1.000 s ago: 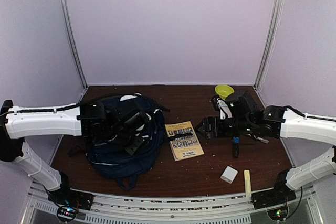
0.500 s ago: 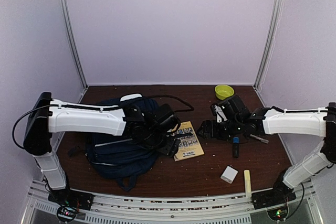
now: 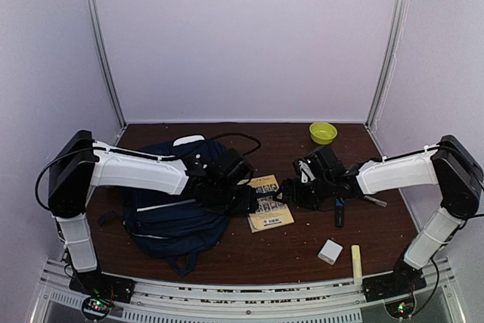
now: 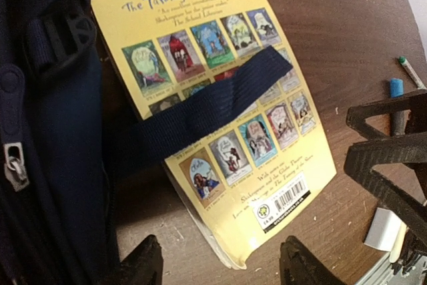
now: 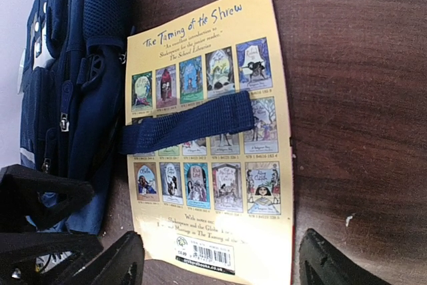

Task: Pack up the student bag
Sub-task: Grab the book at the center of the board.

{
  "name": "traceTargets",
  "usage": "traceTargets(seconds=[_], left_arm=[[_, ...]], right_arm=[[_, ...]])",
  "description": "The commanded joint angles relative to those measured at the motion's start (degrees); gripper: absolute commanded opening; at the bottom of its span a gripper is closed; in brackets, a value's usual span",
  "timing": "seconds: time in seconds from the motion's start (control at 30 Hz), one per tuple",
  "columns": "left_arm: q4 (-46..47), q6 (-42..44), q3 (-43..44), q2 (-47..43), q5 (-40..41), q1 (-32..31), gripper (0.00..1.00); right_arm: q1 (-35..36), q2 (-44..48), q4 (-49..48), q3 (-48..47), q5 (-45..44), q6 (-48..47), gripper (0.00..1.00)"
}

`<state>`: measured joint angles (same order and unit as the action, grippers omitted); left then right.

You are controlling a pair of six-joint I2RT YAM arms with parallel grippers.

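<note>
Yellow paperback point(image 3: 270, 203) lies flat on the brown table point(image 3: 302, 149), back cover up, and is taken as reference. A navy strap point(image 4: 220, 105) of the student bag point(image 3: 170, 202) is draped across the middle of the cover. The bag itself lies just left of the book, against its left edge.

Right of the book: a dark marker with a blue cap point(image 3: 339, 212) and a pen point(image 3: 374, 201). Beyond it to the right: a green bowl point(image 3: 323, 132). Nearer and to the right: a white block point(image 3: 330, 251) and a pale yellow stick point(image 3: 355, 261).

The left arm is stretched across the bag, with the left gripper point(image 4: 220, 268) poised at the book's left edge — jaws apart, nothing between them. The right gripper point(image 5: 223, 265) is aimed at the book from its right side — fingers spread wide, empty.
</note>
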<state>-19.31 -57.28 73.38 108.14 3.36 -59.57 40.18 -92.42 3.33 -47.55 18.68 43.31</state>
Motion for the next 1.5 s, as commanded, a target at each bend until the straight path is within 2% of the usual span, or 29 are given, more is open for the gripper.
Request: traceTargets(seconds=[0.0, 0.33, 0.53, 0.63, 0.8, 0.9, 1.03, 1.17, 1.2, 1.3, 1.47], left_arm=[[3.60, -1.88, -0.26, 2.45, -3.03, -0.11, 0.61], [7.92, -4.52, 2.07, 8.52, -8.50, -0.11, 0.59], [21.45, -7.52, -1.15, 9.59, -12.65, -0.04, 0.50], [24.66, -6.94, -0.39, 9.70, -14.03, -0.02, 0.46], [33.27, -8.17, -2.44, 9.36, -16.29, -0.02, 0.46], [33.77, -9.34, -2.72, 9.65, -16.73, -0.02, 0.45], [28.34, -10.84, -3.29, 9.15, -14.27, -0.02, 0.36], [22.89, -11.11, -4.31, 7.48, -11.21, -0.17, 0.34], [22.65, -10.98, -4.79, 7.09, -10.65, -0.14, 0.30], [24.09, -10.17, -5.96, 6.60, -10.33, -0.11, 0.00], [30.59, -6.12, -6.98, 4.14, -11.06, -0.95, 0.00]], right_arm=[[-0.12, -0.96, -3.08, 1.12, 1.35, 1.11, 0.80], [-0.11, -5.31, -5.36, 0.87, 3.62, 1.76, 0.80], [0.15, -6.36, -6.55, 1.55, 4.96, 2.29, 0.79], [0.33, -5.58, -6.67, 2.55, 5.12, 2.56, 0.79], [0.91, -3.73, -7.68, 4.94, 5.82, 3.28, 0.78], [1.21, -2.78, -8.37, 6.68, 5.97, 3.85, 0.78], [1.23, -0.73, -8.16, 8.20, 5.47, 4.24, 0.78], [1.29, 1.25, -6.40, 8.61, 4.14, 3.79, 0.78], [1.29, 1.58, -5.83, 8.67, 3.95, 3.71, 0.78], [1.30, 2.87, -4.80, 8.92, 3.49, 3.26, 0.78], [1.21, 7.65, -3.70, 9.99, 3.89, 2.74, 0.79]])
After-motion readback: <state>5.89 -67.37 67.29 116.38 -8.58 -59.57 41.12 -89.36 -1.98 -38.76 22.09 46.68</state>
